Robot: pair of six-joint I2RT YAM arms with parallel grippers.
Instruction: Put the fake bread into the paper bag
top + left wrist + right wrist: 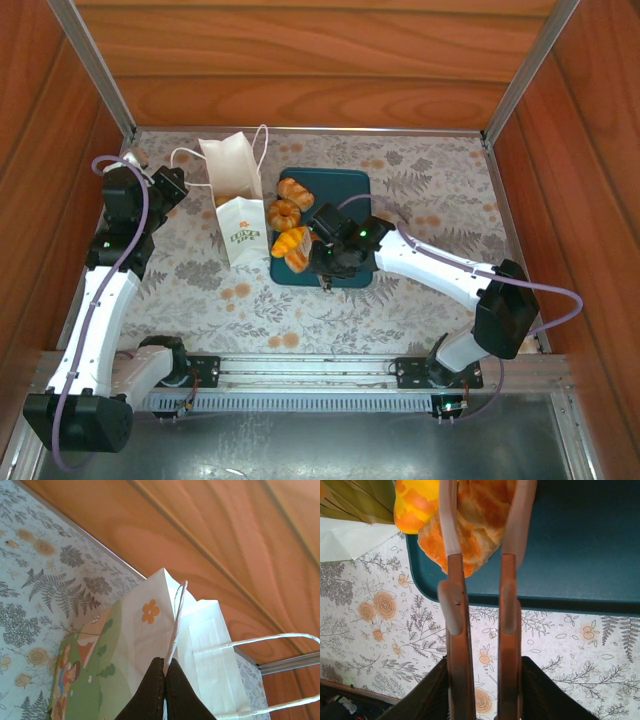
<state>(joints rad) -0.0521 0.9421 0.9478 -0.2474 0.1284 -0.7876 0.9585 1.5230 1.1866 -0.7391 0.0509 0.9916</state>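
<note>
Clamping an orange-glazed fake pastry (477,535) at the near left corner of the teal tray (580,545), the right gripper (482,525) has a finger on each side of it; a yellower piece (415,507) touches it. Two more rolls (296,190) lie farther up the tray. Just left, the white paper bag (145,630) stands on the floral bench (560,645), its string handle pinched by the clenched left gripper (165,667). Wood panels (320,60) rise behind

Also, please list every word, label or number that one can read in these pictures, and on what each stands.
Green logo on the narrow side of the paper bag: it has letters, but they are too small to read.
Picture side of the bag, left wrist view: drawings and a flower, no words.
No other text is readable.
</note>
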